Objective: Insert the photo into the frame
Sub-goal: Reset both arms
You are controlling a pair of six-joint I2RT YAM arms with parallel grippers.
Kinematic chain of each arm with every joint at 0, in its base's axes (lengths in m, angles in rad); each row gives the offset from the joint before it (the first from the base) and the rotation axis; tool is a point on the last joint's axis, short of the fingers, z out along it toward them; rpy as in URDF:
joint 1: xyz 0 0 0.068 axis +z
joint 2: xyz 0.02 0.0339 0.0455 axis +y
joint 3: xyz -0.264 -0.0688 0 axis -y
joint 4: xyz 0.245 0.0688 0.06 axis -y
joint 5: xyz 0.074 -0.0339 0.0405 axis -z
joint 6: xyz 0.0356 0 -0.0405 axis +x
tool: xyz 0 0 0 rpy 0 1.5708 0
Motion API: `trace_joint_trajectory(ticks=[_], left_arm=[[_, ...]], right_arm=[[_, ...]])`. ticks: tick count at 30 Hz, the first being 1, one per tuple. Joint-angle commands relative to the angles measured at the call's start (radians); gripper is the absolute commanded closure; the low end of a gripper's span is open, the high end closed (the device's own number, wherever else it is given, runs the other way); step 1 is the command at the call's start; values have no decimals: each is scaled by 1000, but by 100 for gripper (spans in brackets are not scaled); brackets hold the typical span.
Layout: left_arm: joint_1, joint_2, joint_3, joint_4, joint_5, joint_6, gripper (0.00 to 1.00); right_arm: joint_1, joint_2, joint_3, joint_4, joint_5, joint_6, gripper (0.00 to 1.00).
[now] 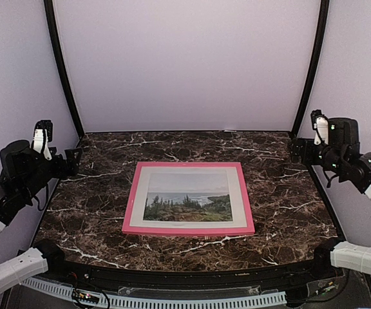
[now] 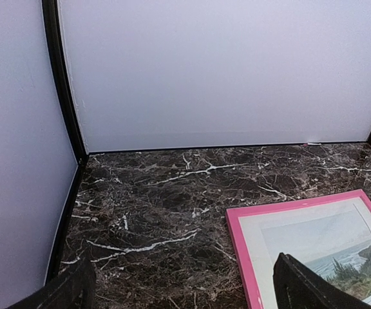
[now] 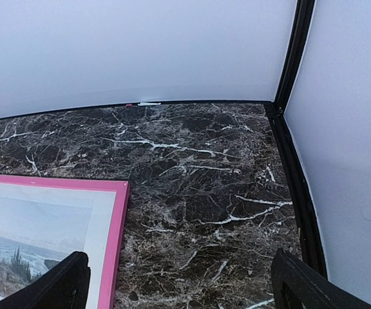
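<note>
The pink frame lies flat in the middle of the dark marble table. The photo, a landscape of dark trees, water and pale sky with a white border, lies face up inside it. The frame's corner and the photo also show in the left wrist view and in the right wrist view. My left gripper hangs open and empty at the table's left edge, well clear of the frame. My right gripper hangs open and empty at the far right edge.
The dark marble table is enclosed by pale walls with black corner posts. A black rail and a white cable track run along the near edge.
</note>
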Motion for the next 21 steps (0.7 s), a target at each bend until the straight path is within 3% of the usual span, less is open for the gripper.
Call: trace_joint_trajectory(ticks=[1,21], left_arm=[[5,-24,-38,19,12,46,1],[5,-37,-55,9,33,46,1]], right_arm=[[-3,-59,-55,63,-18,-22,1],[-3,-126,-133,100,-10,-36,1]])
